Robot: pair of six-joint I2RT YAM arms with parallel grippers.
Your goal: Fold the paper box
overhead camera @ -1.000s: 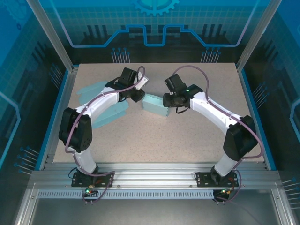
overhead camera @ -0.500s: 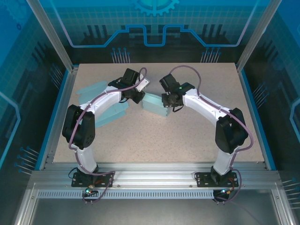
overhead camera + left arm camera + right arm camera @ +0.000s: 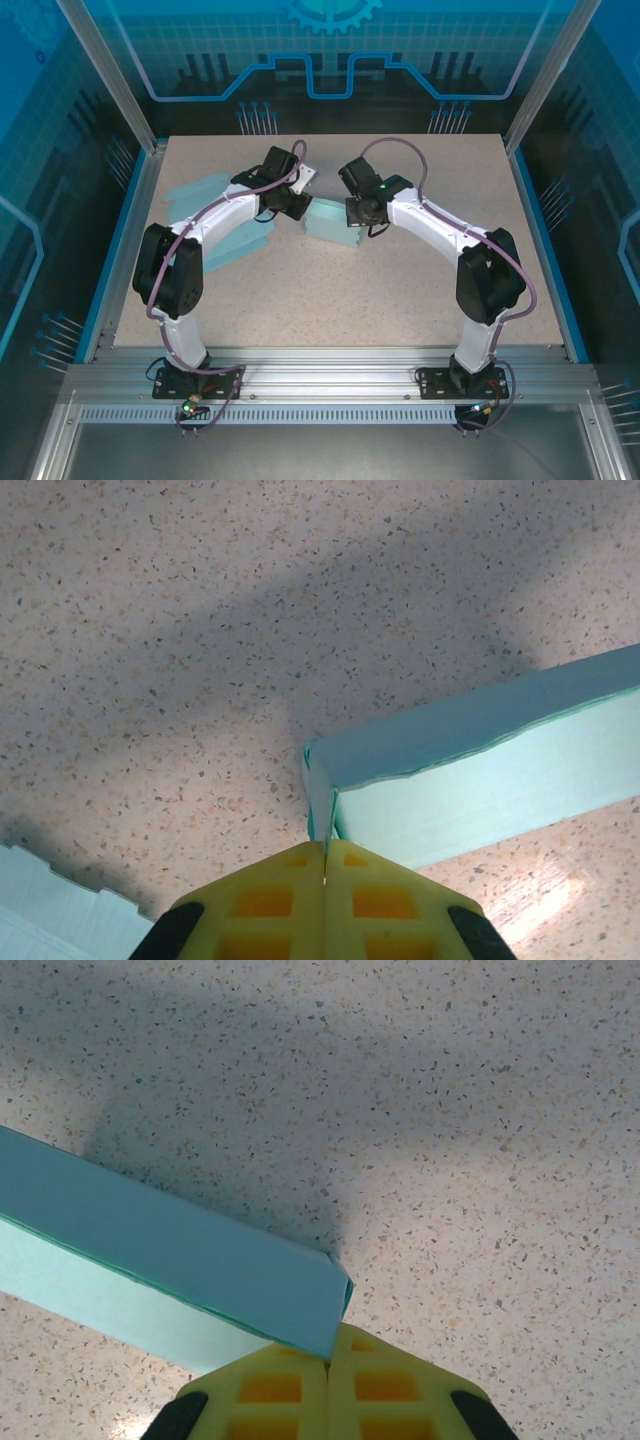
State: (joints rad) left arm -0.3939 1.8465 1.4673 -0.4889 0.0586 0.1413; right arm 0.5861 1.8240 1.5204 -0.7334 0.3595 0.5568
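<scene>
jaws pinch paper box (image 3: 329,223) — 2 ends

My left arm (image 3: 215,215) and right arm (image 3: 435,225) bow outward, wrists angled toward each other; my left fingers (image 3: 265,900) pinch one end of the paper box (image 3: 330,222), my right fingers (image 3: 270,1390) the other.

The paper box (image 3: 331,221) is turquoise, the table (image 3: 400,290) beige with fine dark speckles, the left gripper (image 3: 324,855) and right gripper (image 3: 328,1362) yellow, the arms (image 3: 440,230) black and white.
</scene>
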